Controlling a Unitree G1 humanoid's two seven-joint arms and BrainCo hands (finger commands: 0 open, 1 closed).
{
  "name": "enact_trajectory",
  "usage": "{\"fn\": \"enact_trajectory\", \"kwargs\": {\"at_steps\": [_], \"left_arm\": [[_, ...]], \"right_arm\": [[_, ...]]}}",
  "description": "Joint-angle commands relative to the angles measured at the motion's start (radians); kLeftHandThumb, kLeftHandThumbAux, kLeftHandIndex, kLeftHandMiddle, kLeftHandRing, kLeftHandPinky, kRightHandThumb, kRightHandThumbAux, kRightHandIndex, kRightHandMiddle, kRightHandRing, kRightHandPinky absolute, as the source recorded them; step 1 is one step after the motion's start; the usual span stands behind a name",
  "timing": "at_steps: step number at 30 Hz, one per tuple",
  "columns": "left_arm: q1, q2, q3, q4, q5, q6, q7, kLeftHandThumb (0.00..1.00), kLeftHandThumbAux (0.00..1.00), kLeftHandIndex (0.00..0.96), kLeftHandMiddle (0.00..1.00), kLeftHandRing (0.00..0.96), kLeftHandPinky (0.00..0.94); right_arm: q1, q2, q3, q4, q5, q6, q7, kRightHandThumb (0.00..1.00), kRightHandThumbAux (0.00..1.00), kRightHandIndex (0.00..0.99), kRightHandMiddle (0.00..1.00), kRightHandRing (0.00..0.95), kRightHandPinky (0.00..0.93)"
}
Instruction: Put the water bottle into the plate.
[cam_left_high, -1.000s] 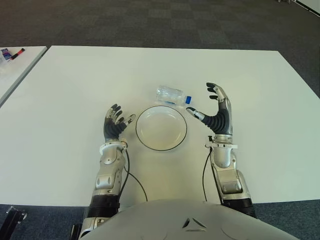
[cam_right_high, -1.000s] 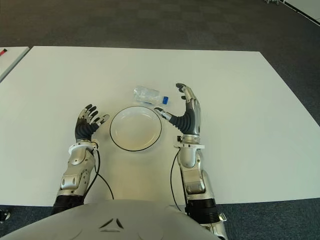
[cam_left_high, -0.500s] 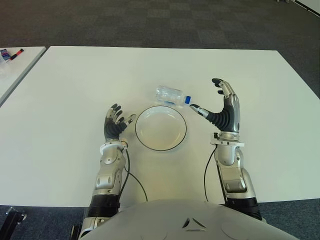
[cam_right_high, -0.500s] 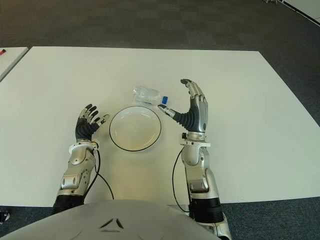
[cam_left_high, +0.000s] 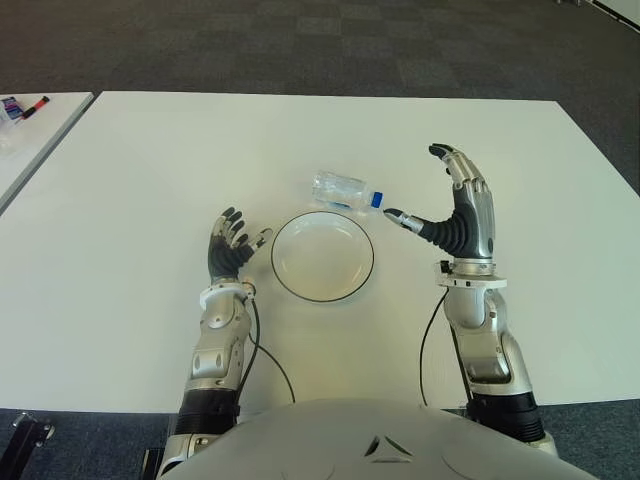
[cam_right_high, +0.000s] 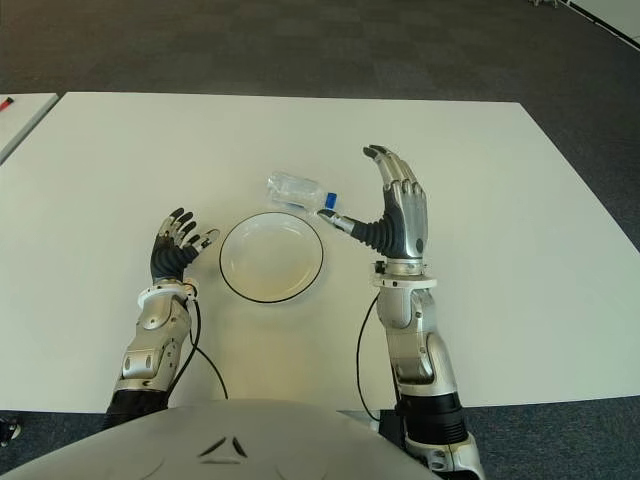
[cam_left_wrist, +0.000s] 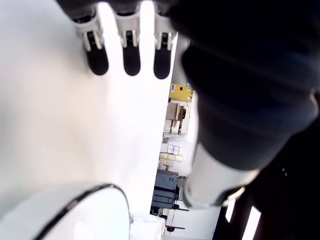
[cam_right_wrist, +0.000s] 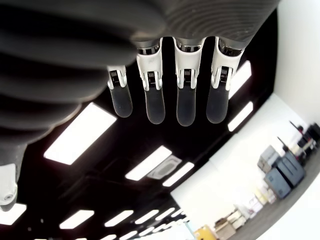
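The water bottle (cam_left_high: 342, 189) lies on its side on the white table (cam_left_high: 140, 160), just behind the far rim of the plate (cam_left_high: 322, 256) and not on it. Its long side runs across the table, and its blue cap (cam_left_high: 376, 199) points toward the right hand (cam_left_high: 460, 215). The clear bottom end points the other way, toward the robot's left.

The right hand is raised with the palm turned toward the bottle. Its fingers (cam_right_wrist: 183, 97) are open but gently curved, close beside one another, and they hold nothing. The thumb tip (cam_left_high: 392, 214) reaches out close to the blue cap, but I cannot tell if it touches it. The other fingers stand up beside the cap end, a little apart from the bottle.

The left hand (cam_left_high: 229, 250) shows just to the left of the plate. Its fingers (cam_left_wrist: 131, 60) are loose and open, with nothing in them.

The plate is white with a dark rim, and it sits between the two hands.
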Motion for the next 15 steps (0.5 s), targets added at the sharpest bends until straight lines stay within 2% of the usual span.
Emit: {"fn": "enact_trajectory", "kwargs": {"at_steps": [1, 8, 15], "left_arm": [[-0.015, -0.058, -0.009, 0.016, 0.010, -0.004, 0.013, 0.018, 0.944, 0.142, 0.155, 0.131, 0.162], [-0.018, -0.059, -0.008, 0.021, 0.009, -0.014, 0.013, 0.010, 0.944, 0.142, 0.154, 0.130, 0.160], [-0.018, -0.062, -0.006, 0.022, 0.005, -0.018, 0.015, 0.010, 0.946, 0.142, 0.154, 0.130, 0.163]], "right_arm": [[-0.004, -0.062, 0.006, -0.009, -0.103, 0.001, 0.002, 0.632, 0.470, 0.139, 0.186, 0.196, 0.257], [0.011, -0.093, 0.012, -0.070, -0.209, 0.067, 0.071, 0.664, 0.442, 0.119, 0.171, 0.188, 0.251], [0.019, -0.091, 0.015, -0.105, -0.223, 0.092, 0.105, 0.671, 0.435, 0.112, 0.166, 0.187, 0.255]]}}
